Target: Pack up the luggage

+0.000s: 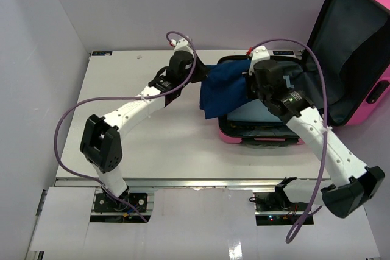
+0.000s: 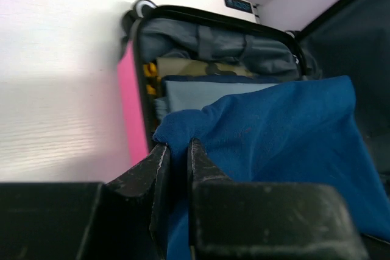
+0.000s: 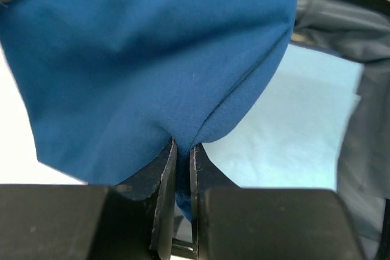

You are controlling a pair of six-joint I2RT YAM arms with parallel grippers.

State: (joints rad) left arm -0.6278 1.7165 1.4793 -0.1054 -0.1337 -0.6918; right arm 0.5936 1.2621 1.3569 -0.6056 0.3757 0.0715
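Overhead, the luggage (image 1: 262,140) sits on the right half of the desk (image 1: 134,150), toward the far edge. Its base lies flat and its lid stands raised, leaning out past the desk's right edge. The left half of the desk is bare white surface, with walls close along the left and far edges.

The left arm rises from its base at the near-left, bends at an elbow near the left edge, and stretches diagonally to the far middle. There the left claw (image 1: 198,70) stops just beside the case's left wall. The right arm swings out to an elbow beyond the near-right corner, then reaches back over the open base, with the right claw (image 1: 247,76) above the case's far-left part. A blue cloth (image 1: 222,89) hangs between the two, held up over the case's left rim and the desk.

The left wrist view shows the left claw (image 2: 177,150) pressed on a fold of the blue cloth (image 2: 274,144), beside the pink wall (image 2: 131,108). It also shows folded items stacked inside, including an olive piece (image 2: 195,68), hidden from above.

The right wrist view shows the right claw (image 3: 183,147) pinching a gathered tuck of the blue cloth (image 3: 140,59). A pale blue folded item (image 3: 292,126) lies flat beneath.
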